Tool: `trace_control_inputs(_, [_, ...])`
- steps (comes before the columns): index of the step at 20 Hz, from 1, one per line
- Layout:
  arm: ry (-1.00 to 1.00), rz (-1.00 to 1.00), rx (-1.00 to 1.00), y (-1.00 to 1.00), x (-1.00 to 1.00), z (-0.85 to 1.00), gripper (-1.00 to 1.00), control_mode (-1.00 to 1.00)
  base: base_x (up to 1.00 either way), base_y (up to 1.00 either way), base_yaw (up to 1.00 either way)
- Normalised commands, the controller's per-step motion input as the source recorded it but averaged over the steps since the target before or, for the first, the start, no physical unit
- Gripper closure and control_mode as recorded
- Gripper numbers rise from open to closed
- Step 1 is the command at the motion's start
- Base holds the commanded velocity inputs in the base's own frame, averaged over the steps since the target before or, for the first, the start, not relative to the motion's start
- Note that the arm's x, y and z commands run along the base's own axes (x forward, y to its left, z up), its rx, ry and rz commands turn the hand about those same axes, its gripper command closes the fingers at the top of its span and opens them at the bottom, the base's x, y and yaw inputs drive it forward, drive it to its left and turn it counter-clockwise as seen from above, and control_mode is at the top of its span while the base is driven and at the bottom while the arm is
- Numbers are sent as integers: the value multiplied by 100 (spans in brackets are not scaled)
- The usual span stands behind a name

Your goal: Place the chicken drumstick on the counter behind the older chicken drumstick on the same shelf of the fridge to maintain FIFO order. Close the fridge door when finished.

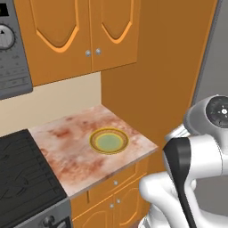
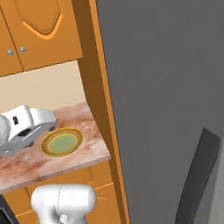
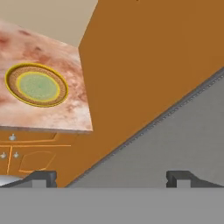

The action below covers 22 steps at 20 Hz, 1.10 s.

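Orange cabinet fronts carry marbled counter beside grey fridge.

Orange wall cabinets, cream backsplash

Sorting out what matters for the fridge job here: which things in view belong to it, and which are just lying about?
Belongs to the job:
counter
fridge door
pincer, fingers apart, nothing between them

Just lying about:
plate, nothing on it
stove
microwave
wall cabinets
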Motion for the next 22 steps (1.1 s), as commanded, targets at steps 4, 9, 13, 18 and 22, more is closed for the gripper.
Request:
trace_control_inputs(4, [-16, -16, 6, -35, -8, -26, -100, -100, 0, -5, -4])
trace_control_inputs(9, [-15, -24, 20, -95, -1, -26, -100, -100, 0, 0, 0])
trace_control_inputs(13, [-11, -19, 24, -100, 0, -9, -100, -100, 0, 0, 0])
trace_control_inputs(18, [-23, -4, 22, -100, 3, 0, -100, -100, 0, 0, 0])
trace_control_inputs(22, [-29, 0, 24, -97, 1, 0, -100, -100, 0, 0, 0])
